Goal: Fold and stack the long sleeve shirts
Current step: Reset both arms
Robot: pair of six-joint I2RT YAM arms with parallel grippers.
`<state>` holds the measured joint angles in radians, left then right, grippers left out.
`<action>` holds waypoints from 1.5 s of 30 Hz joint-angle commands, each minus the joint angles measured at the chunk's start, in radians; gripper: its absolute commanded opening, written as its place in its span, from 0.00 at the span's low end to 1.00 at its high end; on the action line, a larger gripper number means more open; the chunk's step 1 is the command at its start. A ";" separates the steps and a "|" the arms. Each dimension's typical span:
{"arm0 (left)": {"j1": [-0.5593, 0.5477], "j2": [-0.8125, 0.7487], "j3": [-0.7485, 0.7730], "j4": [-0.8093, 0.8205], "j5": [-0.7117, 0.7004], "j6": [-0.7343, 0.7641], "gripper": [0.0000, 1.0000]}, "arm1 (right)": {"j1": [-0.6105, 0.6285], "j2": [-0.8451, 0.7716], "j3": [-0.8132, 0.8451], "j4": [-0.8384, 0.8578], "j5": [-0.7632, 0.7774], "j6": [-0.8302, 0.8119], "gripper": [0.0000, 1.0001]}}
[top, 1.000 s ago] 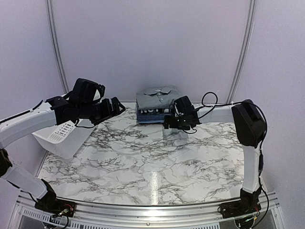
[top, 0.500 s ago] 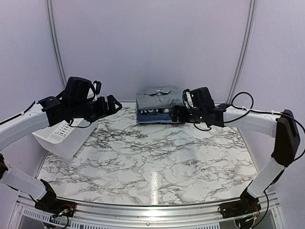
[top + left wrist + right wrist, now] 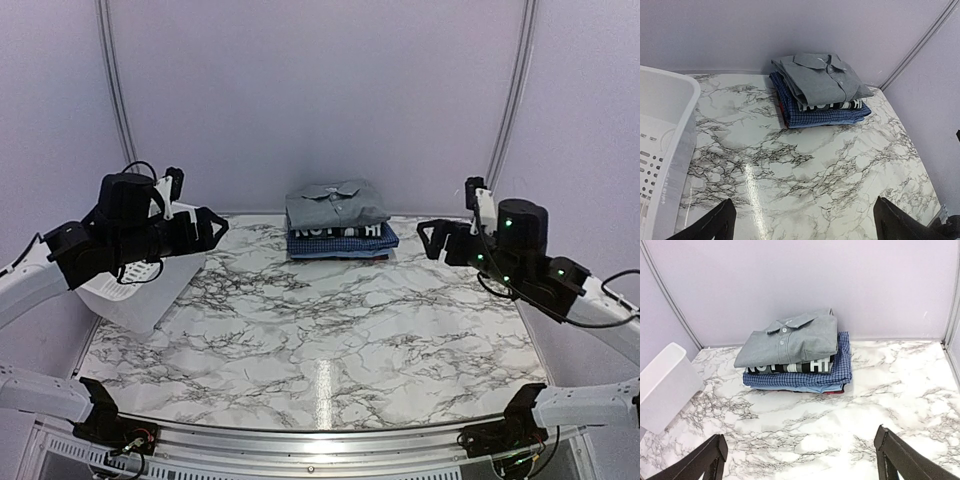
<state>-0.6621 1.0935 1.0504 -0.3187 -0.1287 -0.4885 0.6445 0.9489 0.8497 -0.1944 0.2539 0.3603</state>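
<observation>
L gripper [image 3: 212, 228], R gripper [image 3: 428, 240] wide open (both empty).

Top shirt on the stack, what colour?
The top shirt is plain grey; the right wrist view shows it best.

The table top [image 3: 320, 330] is showing a smooth, glossy, marble-patterned finish (whether stone or a printed film cannot be told) and is throwing back a bright streak of light. The grey collared shirt [image 3: 795, 340] is looking like matt woven cloth, softly creased. Under it, the white-lettered black shirt [image 3: 790, 366] and the blue checked shirt [image 3: 842, 367] are reading as matt cloth too. The white tub [image 3: 665, 125] is showing smooth plastic, perforated in its bottom. The right gripper [image 3: 800, 435] is presenting matt black fingers [image 3: 705, 460]. A metal rail [image 3: 320, 438] is gleaming dully.
</observation>
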 commanded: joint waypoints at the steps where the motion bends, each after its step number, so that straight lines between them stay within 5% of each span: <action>1: 0.006 -0.085 -0.060 -0.007 -0.077 0.059 0.99 | 0.006 -0.173 -0.034 -0.067 0.075 -0.031 0.98; 12: 0.006 -0.174 -0.112 0.007 -0.117 0.072 0.99 | 0.005 -0.331 -0.062 -0.087 0.110 -0.032 0.99; 45: 0.006 -0.221 -0.153 0.018 -0.155 0.061 0.99 | 0.005 -0.324 -0.069 -0.091 0.117 -0.042 0.99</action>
<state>-0.6617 0.8799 0.9054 -0.3183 -0.2714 -0.4294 0.6445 0.6189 0.7696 -0.2714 0.3622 0.3351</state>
